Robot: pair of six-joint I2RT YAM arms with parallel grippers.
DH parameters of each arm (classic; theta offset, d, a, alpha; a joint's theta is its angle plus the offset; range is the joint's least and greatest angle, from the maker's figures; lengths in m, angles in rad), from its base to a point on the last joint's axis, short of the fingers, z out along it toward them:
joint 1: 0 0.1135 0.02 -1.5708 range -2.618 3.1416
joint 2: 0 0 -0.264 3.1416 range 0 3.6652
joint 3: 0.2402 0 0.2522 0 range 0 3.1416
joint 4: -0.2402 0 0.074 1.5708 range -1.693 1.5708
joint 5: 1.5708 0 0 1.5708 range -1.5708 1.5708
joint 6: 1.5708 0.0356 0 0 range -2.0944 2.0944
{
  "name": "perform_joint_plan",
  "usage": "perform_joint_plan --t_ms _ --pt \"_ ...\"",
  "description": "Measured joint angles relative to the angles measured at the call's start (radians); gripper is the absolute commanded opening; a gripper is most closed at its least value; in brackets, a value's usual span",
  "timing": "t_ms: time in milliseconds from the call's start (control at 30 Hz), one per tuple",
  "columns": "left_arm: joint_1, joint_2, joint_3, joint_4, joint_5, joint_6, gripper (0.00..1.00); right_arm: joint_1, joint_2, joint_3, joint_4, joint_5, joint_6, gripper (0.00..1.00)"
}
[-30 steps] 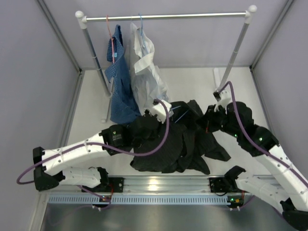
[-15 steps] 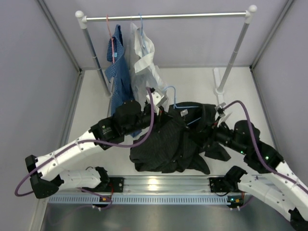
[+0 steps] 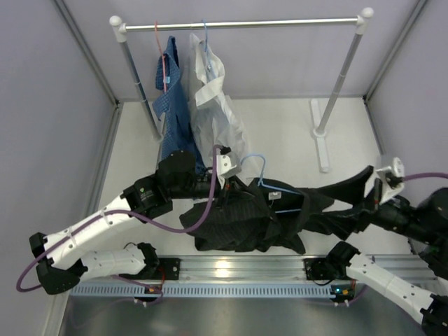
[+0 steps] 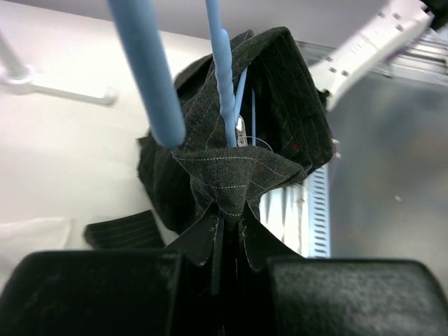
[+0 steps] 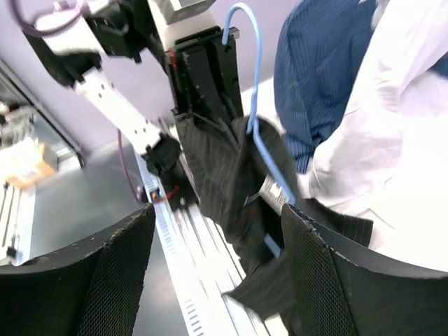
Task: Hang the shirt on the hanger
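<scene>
The left gripper (image 4: pixel 222 257) is clamped on a fold of the shirt (image 4: pixel 280 91). Just past its fingertips the hanger (image 4: pixel 225 98) stands up out of the cloth. Below that grip the body sags in a heap, and the right gripper (image 5: pixel 217 213) reaches in from the side. That gripper's pads (image 5: pixel 336 280) stand apart around cloth; whether they pinch it, I cannot tell. Limp, light fabric will likely slip off thin wire, so hold at the collar or a shoulder seam.

No legible text, brand, number or sign is showing anywhere. A small pale tag (image 4: pixel 241 132) is peeking out of the black shirt (image 4: pixel 288 91) beside the light-blue hanger (image 4: pixel 225 91), its print too tiny to read
</scene>
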Motion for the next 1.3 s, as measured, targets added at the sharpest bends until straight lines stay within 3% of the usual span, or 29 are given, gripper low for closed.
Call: perform_joint_plan --t_ms 233,500,633,733,800,833,900,933,967,1000,1033,1067,1200,1300 --pt "0.000 0.083 0.001 -0.001 0.187 -0.013 0.00 0.000 0.201 -0.075 0.124 -0.156 -0.036 0.65" --pt "0.000 0.084 0.011 0.002 0.308 -0.025 0.00 0.000 0.263 -0.171 0.350 -0.293 -0.005 0.56" --pt "0.000 0.085 0.016 0.003 0.349 -0.025 0.00 0.000 0.291 -0.202 0.455 -0.325 0.029 0.38" --pt "0.000 0.086 0.016 0.002 0.352 -0.026 0.00 0.000 0.309 -0.225 0.528 -0.348 0.059 0.29" --pt "0.002 0.086 0.016 0.002 0.341 -0.030 0.00 0.003 0.315 -0.239 0.566 -0.364 0.073 0.15" --pt "0.003 0.086 0.016 0.002 0.332 -0.034 0.00 0.004 0.317 -0.248 0.582 -0.372 0.080 0.00" --pt "0.005 0.086 0.016 0.000 0.310 -0.043 0.00 0.006 0.315 -0.265 0.606 -0.378 0.086 0.00" --pt "0.004 0.085 0.016 -0.002 0.300 -0.045 0.10 0.006 0.313 -0.272 0.616 -0.377 0.087 0.00" --pt "0.004 0.085 0.016 -0.006 0.285 -0.047 0.36 0.006 0.309 -0.278 0.623 -0.371 0.086 0.00" --pt "0.003 0.082 0.016 -0.006 0.272 -0.042 0.53 0.006 0.303 -0.285 0.628 -0.364 0.081 0.00" --pt "0.001 0.079 0.016 -0.001 0.247 -0.041 0.80 0.006 0.292 -0.291 0.624 -0.359 0.077 0.00" --pt "0.000 0.072 0.016 0.002 0.222 -0.047 0.98 0.006 0.278 -0.297 0.615 -0.348 0.069 0.00" --pt "0.002 -0.015 0.008 0.001 0.056 -0.053 0.98 0.007 0.212 -0.278 0.531 -0.236 0.025 0.00" --pt "0.002 -0.183 -0.070 0.013 -0.111 -0.075 0.98 0.007 0.177 -0.213 0.414 -0.106 -0.019 0.00"
